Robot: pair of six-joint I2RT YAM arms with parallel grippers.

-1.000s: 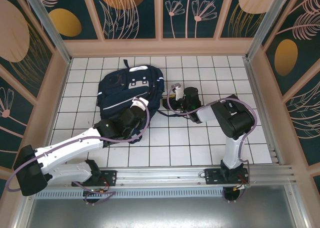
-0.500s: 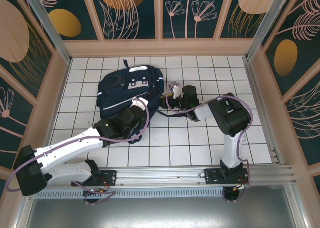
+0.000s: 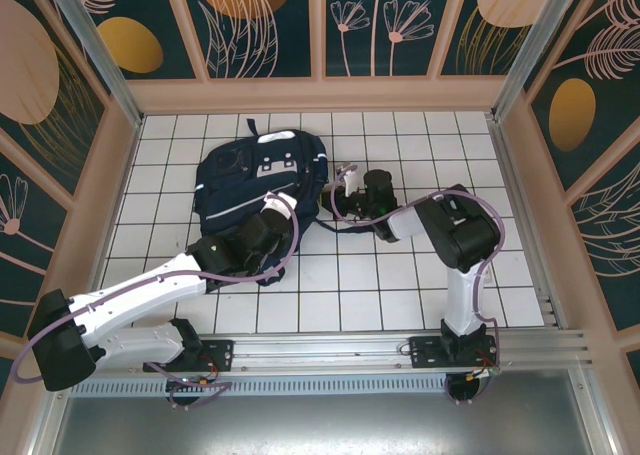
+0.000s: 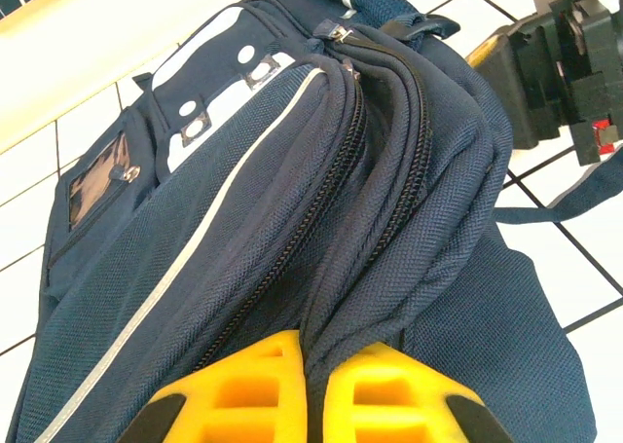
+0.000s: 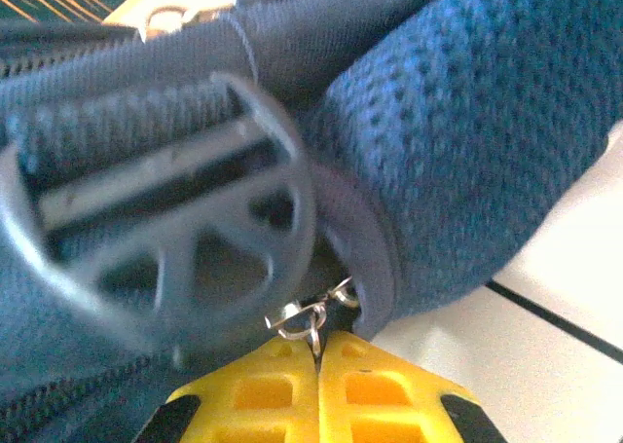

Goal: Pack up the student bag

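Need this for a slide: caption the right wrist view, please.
Right gripper shut on a metal zipper pull at the edge of the navy backpack.

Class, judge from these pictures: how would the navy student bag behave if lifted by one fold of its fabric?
Probably floppy: the student bag creases into soft folds where the left tool pinches it. It likely sags rather than lifting whole. Its coarse weave looks grippy, so slipping seems unlikely.

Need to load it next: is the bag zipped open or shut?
Shut where visible: both zipper tracks on the student bag run closed, no lining showing.
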